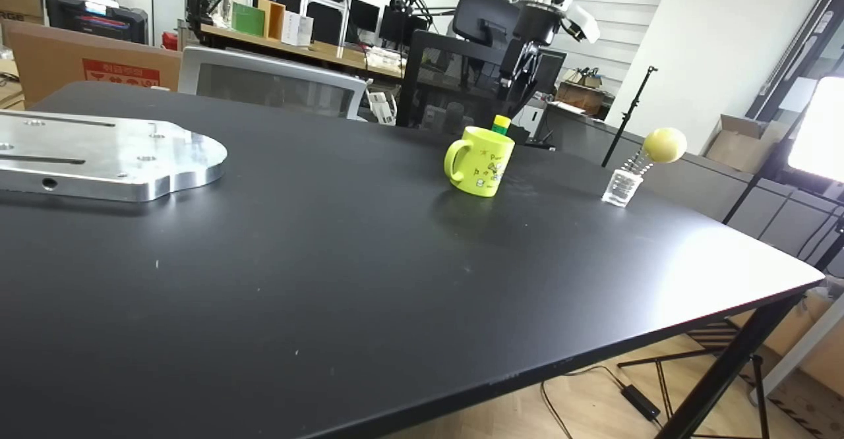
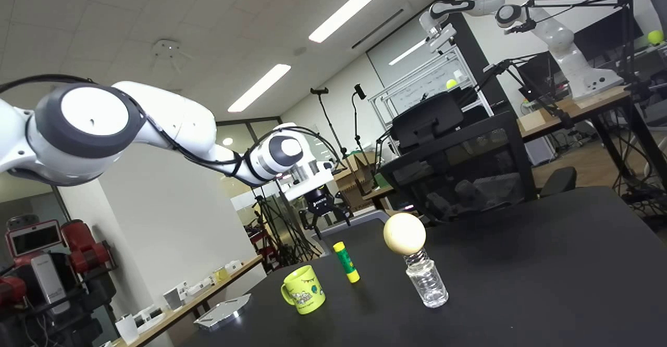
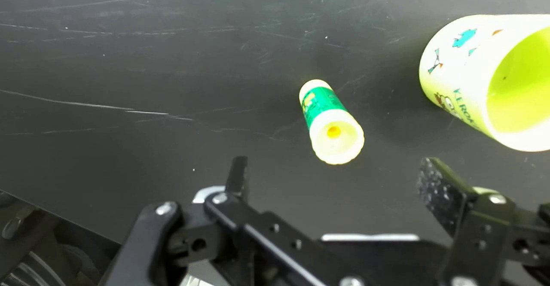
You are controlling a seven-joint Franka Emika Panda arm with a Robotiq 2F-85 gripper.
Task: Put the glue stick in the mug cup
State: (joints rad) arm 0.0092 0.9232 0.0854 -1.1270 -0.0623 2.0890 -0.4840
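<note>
The glue stick, green with yellow ends, stands upright on the dark table beside the mug, apart from it, in an exterior view (image 2: pixel 346 262). It also shows in the wrist view (image 3: pixel 322 103). In an exterior view the mug hides all but the top of the glue stick (image 1: pixel 501 124). The yellow-green mug cup (image 1: pixel 480 162) stands upright with its handle to the side; it shows in an exterior view (image 2: pixel 305 289) and at the right of the wrist view (image 3: pixel 464 75). My gripper (image 3: pixel 337 183) is open and empty, above the table and apart from the glue stick; it also shows in an exterior view (image 2: pixel 333 231).
A small clear bottle (image 2: pixel 427 282) with a spring and a pale yellow ball (image 2: pixel 404 233) on top stands near the glue stick. A flat metal plate (image 1: pixel 112 155) lies on the table past the mug's handle side. Chairs (image 2: pixel 464 170) stand at the table's edge.
</note>
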